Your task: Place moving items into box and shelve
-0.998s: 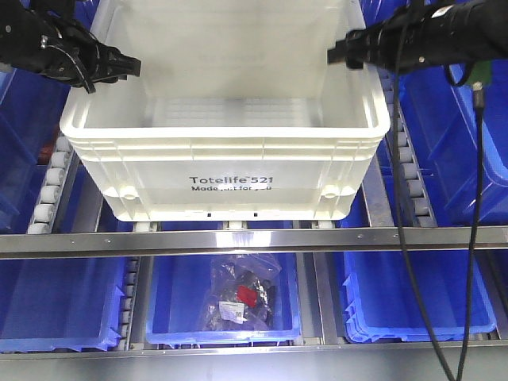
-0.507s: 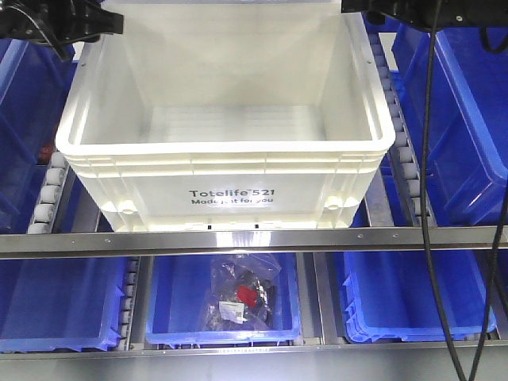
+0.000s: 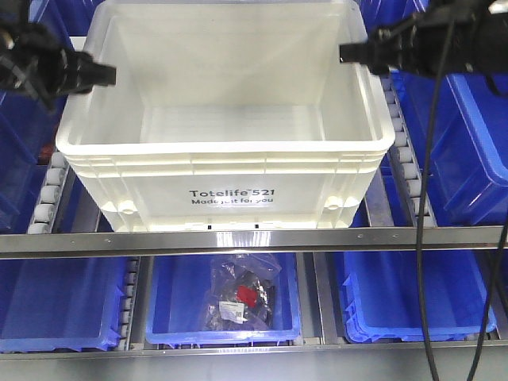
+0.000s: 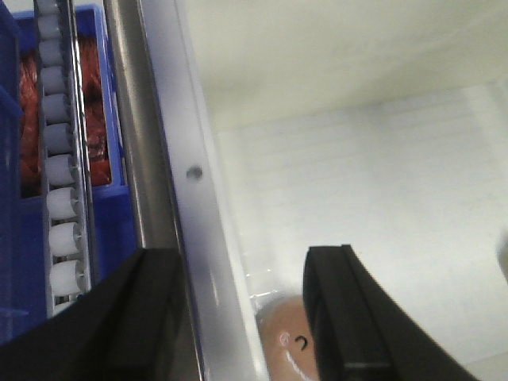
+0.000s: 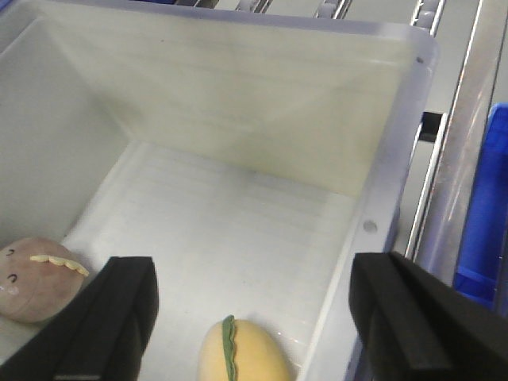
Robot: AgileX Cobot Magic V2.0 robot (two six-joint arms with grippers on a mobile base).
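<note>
Inside the white box [image 5: 238, 119], only wrist views show the pink plush [image 5: 32, 278] and yellow plush [image 5: 242, 349]. Left gripper [image 4: 246, 317] and right gripper [image 5: 262, 317] both spread wide, holding nothing.

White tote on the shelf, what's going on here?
The white tote sits on the roller shelf between blue bins. Both plush toys are already inside: the pink-brown one and the yellow-orange one lie apart on its floor. The left gripper and right gripper flank its side rims, jaws open, each straddling a wall and holding nothing else.
</note>
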